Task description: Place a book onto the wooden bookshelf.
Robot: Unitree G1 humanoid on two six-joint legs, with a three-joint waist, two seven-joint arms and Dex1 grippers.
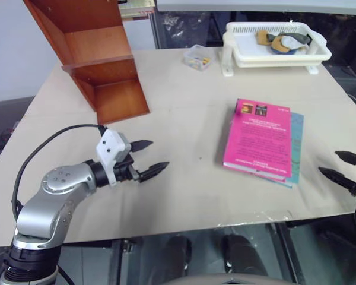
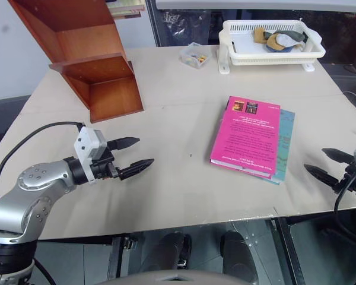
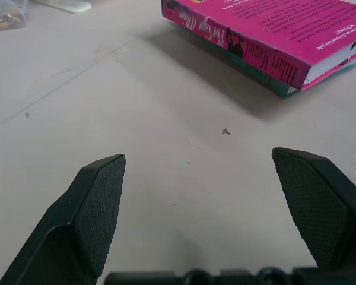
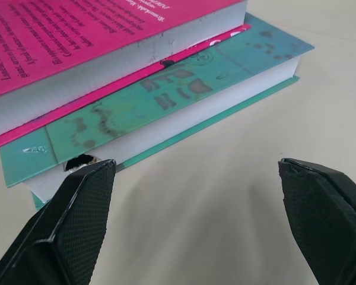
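Nearest, the left gripper (image 1: 147, 158) and right gripper (image 1: 342, 165) hover over the beige surface (image 1: 184, 196), each with jaws wide and holding nothing. Between them the pink book (image 1: 257, 137) lies flat on a teal book (image 1: 296, 148). Farther back stand the wooden bookshelf (image 1: 101, 65), a small clear box (image 1: 197, 58) and a white basket tray (image 1: 273, 48).

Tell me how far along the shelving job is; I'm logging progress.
Nothing is done yet: the pink book lies flat on the teal book, far from the wooden bookshelf. Nothing is in hand: the left tool and right tool hover open and empty on either side. Grasping, carrying and shelving all remain.
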